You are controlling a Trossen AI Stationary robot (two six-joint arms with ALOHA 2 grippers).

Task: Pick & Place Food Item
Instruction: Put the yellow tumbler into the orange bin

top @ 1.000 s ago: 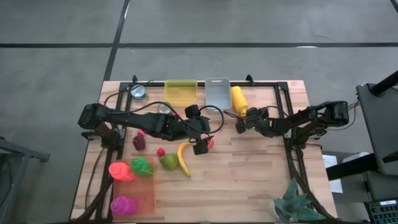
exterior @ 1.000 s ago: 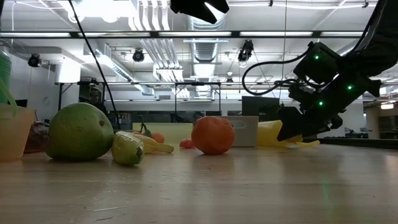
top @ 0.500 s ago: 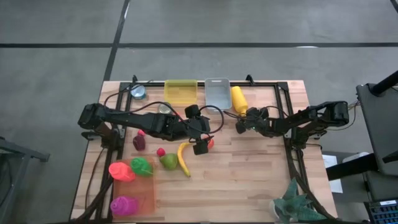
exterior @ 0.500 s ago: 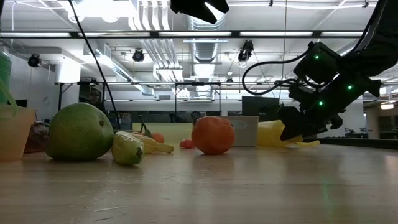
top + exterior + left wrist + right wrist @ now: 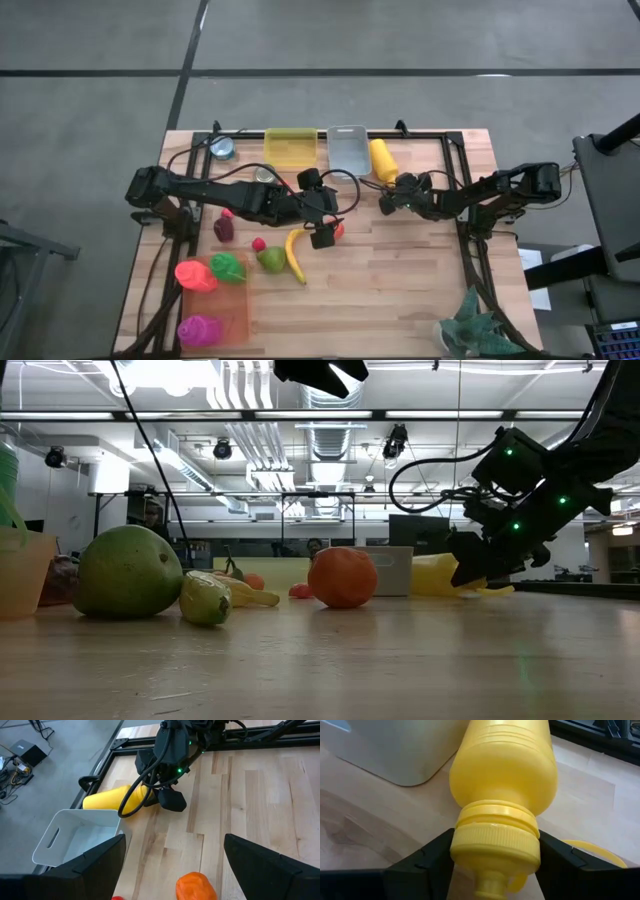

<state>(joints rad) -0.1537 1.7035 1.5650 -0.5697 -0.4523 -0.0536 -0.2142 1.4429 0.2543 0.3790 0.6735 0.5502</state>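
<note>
The right gripper (image 5: 392, 196) is low over the wooden surface (image 5: 400, 290), right at the neck of the yellow squeeze bottle (image 5: 383, 158), and in the right wrist view its two dark fingers (image 5: 425, 862) sit hard against either side of the bottle's ribbed cap (image 5: 496, 842). They are clenched on that cap, one on each side, with the nozzle poking out between them. The bottle lies flat on its side, body pointing toward the far edge of the surface, just beside the clear grey bin (image 5: 349, 148), and a yellow bin (image 5: 290, 146) stands next to that one. From the low view the right gripper (image 5: 480, 572) hangs down with the yellow bottle (image 5: 440, 575) resting on the wood.

Over in the middle, the left gripper (image 5: 322, 232) hovers above an orange fruit (image 5: 338, 229), its fingers (image 5: 95, 865) spread wide and grasping nothing; the left wrist view looks between them at the orange fruit (image 5: 196, 886) below. A banana (image 5: 294, 255) lies just beside, then a green pear (image 5: 271, 260) and a small red piece (image 5: 259, 243). Nearer the left edge sits an orange tray (image 5: 238, 315) holding pink and green items.
</note>
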